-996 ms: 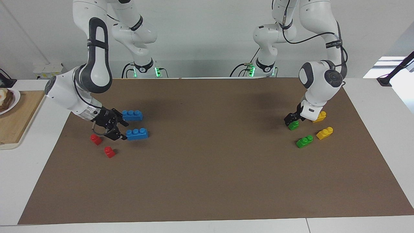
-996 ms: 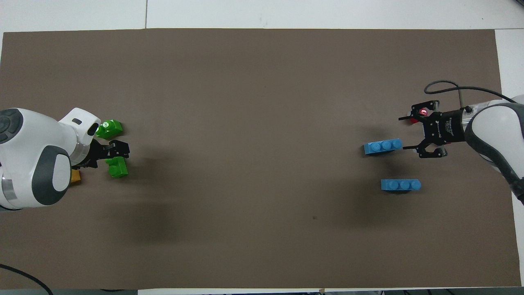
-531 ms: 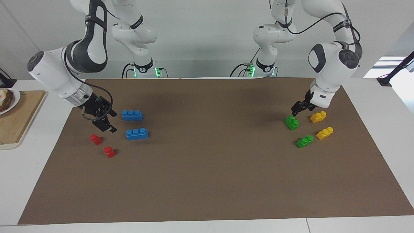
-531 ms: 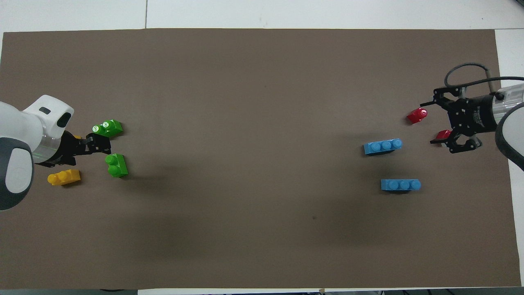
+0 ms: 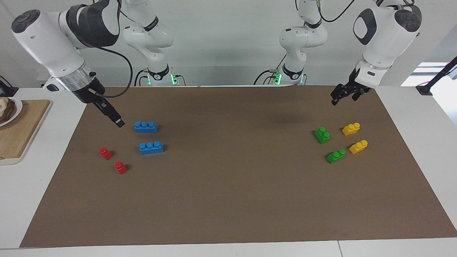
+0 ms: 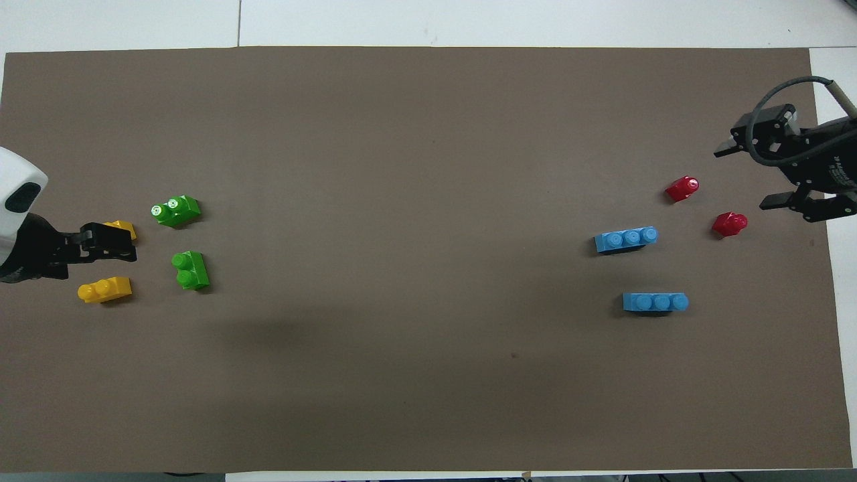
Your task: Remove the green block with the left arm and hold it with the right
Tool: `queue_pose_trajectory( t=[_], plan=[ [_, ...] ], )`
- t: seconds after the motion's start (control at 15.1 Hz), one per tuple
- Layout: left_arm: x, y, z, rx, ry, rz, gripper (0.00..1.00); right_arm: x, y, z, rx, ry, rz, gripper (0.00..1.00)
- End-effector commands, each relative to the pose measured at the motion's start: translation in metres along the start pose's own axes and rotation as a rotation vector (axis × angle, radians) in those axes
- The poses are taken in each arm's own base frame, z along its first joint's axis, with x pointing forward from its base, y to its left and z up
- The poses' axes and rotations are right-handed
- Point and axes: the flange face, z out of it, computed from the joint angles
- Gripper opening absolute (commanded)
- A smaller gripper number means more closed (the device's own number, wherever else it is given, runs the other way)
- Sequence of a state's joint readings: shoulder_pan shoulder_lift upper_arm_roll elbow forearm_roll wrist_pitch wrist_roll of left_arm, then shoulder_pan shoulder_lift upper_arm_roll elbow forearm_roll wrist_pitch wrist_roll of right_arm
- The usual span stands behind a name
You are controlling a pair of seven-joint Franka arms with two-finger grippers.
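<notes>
Nearest the robots, both arms hang raised: the left gripper [image 5: 343, 95] over the mat's [image 5: 228, 200] edge, fingers spread and empty; the right gripper [image 6: 770, 175] likewise wide and empty. Farther out, the green block [image 5: 322, 135], glossy moulded plastic with two round studs, lies loose beside its twin [image 5: 336, 156]. A square, low approach across its flat sides would grip best.

Both arms raised; left tool [image 5: 343, 94] and right tool [image 5: 116, 119] open, empty.
</notes>
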State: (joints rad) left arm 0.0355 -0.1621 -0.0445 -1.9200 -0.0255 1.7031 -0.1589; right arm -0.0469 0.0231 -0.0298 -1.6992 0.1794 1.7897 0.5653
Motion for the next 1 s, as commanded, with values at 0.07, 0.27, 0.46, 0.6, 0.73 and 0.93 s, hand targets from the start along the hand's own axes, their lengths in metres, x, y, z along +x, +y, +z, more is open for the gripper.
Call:
queue_pose_trajectory(
  t=[0.07,0.27,0.46,0.6,0.73,0.93],
  plan=[
    [-0.002,0.0,-0.03,0.001,-0.017,0.055,1.0,-0.019,-0.002,-0.026,-0.093,0.045,-0.302,1.0],
    [-0.004,-0.002,-0.048,0.013,-0.043,0.164,1.0,-0.03,0.0,-0.038,-0.134,0.049,-0.429,1.0],
    [0.002,-0.003,-0.053,0.02,-0.042,0.169,1.0,-0.035,0.0,-0.053,-0.179,0.032,-0.493,1.0],
    [0.01,0.0,-0.049,0.02,-0.054,0.173,1.0,-0.037,0.0,-0.059,-0.19,0.003,-0.49,1.0],
    [0.018,0.007,-0.048,0.02,-0.074,0.184,1.0,-0.038,0.003,-0.059,-0.203,-0.018,-0.488,1.0],
    [0.022,0.006,-0.056,0.018,-0.069,0.183,1.0,-0.038,0.003,-0.063,-0.22,-0.015,-0.495,1.0]
  ],
)
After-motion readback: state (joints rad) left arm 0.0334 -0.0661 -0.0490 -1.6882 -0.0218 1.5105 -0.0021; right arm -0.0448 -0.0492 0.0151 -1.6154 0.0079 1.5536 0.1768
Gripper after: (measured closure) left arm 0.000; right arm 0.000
